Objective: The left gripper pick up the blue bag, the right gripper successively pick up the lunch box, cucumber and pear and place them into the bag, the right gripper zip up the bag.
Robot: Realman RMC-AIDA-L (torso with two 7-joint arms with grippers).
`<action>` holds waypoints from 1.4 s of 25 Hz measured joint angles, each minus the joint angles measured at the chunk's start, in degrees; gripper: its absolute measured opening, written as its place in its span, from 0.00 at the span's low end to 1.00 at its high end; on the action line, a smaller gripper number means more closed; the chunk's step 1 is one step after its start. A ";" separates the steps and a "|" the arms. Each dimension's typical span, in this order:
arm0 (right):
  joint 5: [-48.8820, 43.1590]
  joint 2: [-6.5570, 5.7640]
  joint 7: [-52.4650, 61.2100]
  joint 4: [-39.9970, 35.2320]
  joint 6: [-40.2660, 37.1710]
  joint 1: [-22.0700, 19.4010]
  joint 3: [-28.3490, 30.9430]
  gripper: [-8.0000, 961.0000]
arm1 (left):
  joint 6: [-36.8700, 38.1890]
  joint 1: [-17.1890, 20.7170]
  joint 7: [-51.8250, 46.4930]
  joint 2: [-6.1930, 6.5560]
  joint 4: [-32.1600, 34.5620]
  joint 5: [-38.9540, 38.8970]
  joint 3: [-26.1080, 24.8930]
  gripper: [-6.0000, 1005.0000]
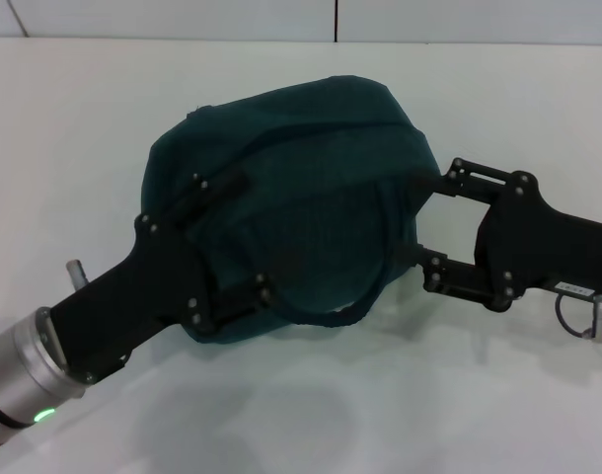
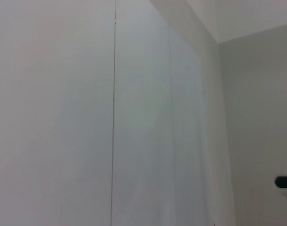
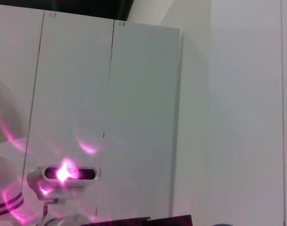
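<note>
In the head view the blue bag (image 1: 301,197) stands on the white table (image 1: 459,395), bulging, with a rope handle looping under its near side. My left gripper (image 1: 254,237) comes in from the lower left on its silver arm, green light on. One finger lies across the top of the bag and the other under its near edge, wide open. My right gripper (image 1: 419,219) is at the bag's right end with its linkage fingers (image 1: 457,174) part open, tips against the cloth. The lunch box, cucumber and pear are out of view.
The bag's shadow (image 1: 281,415) falls on the table under it. A pale wall (image 1: 183,18) runs along the table's far edge. Both wrist views show only pale wall panels; the right wrist view also catches a camera head (image 3: 63,174) with pink glare.
</note>
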 joint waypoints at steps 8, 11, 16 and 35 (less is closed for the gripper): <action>0.60 0.09 -1.12 1.11 -1.00 0.03 0.03 0.68 | 0.04 0.07 0.03 0.00 0.27 -0.09 0.08 0.88; 0.78 0.09 -1.55 1.23 -1.35 0.02 0.04 0.68 | 0.04 0.07 0.04 0.00 0.26 -0.03 0.08 0.88; 1.25 0.09 -2.16 2.13 -1.41 -0.01 0.05 0.68 | 0.04 0.34 0.04 0.00 0.27 -0.05 0.08 0.88; 2.91 0.09 -4.62 4.24 -2.13 -0.17 -0.23 0.68 | -0.63 0.69 0.04 0.00 0.27 -0.18 0.06 0.88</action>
